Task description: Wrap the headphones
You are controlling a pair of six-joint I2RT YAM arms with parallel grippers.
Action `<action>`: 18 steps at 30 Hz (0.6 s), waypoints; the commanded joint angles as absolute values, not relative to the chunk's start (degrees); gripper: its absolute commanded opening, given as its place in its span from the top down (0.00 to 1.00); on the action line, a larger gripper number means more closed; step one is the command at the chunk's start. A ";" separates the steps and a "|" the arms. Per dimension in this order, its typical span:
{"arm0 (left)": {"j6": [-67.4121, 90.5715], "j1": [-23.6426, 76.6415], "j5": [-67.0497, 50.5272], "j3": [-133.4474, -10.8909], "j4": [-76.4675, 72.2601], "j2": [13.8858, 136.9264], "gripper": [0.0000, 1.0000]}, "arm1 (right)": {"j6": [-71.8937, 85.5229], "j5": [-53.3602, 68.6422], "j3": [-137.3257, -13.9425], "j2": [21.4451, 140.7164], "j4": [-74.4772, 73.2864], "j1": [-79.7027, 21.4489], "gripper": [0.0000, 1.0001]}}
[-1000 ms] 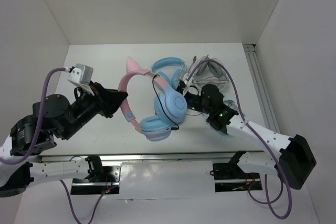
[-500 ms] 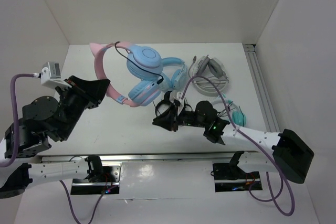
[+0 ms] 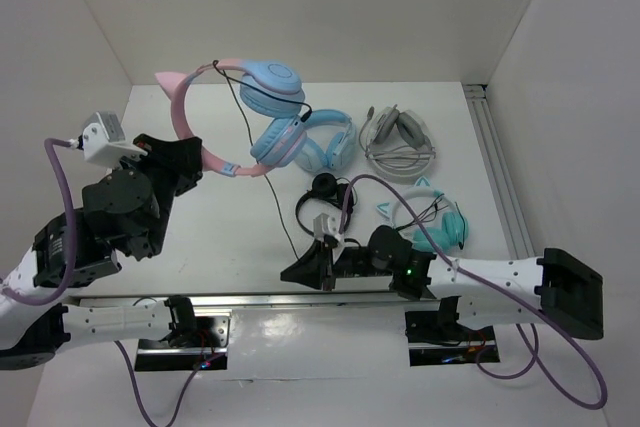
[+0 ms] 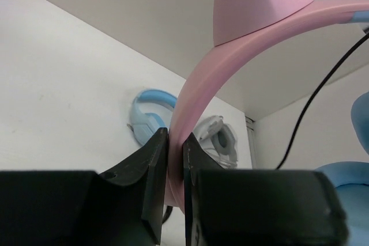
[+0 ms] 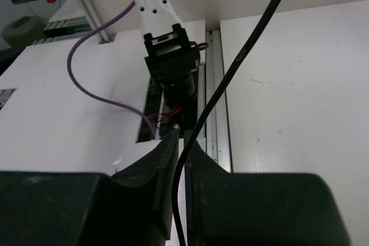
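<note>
Left fingers: closed to a narrow gap on the pink band of the headphones, one pad on each side of the band. The wrist view shows the band running up out of the fingers, with a pink ear at the top of the frame. In the overhead view the headphones hang clear of the counter in the upper left centre. Both light blue cups sit to the right of the band, one above the other.

Right fingers: pinched nearly shut on the thin dark cable, which passes between the two tips and runs off to the upper right of the wrist view. Overhead, these fingers sit low in the frame, near the front rail at bottom centre. The cable runs as a long line from the top of the band down to them.

Lying on the counter to the right of the lifted set are the all-blue headphones, a grey-white pair, a small black pair and a teal cat-ear pair.

Change noted: half a second earlier the right fingers were nearer mid-frame, just below the cups. They now sit lower, towards the bottom edge, and the cable between the two arms is drawn out longer. The headphones have gone slightly higher and to the left. A second ago they were at mid-counter with the right fingers beside the cups.
</note>
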State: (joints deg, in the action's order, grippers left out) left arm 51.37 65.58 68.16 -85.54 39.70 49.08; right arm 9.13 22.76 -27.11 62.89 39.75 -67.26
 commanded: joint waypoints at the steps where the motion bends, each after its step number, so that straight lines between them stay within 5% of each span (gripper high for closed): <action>1: 53.79 65.83 77.50 -86.32 35.42 48.16 1.00 | 8.61 19.34 -26.02 61.00 46.04 -72.22 0.85; 10: 49.75 65.83 84.02 -79.20 34.28 52.03 1.00 | 2.38 2.91 -35.66 62.75 30.61 -83.14 0.99; 18: 32.98 65.21 86.48 -68.83 25.76 54.22 1.00 | -1.22 -6.93 -47.71 62.76 12.59 -86.39 1.00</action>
State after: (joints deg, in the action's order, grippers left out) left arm 40.73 65.54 82.15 -69.80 35.68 54.33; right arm 1.65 -0.58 -42.19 63.22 21.54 -84.77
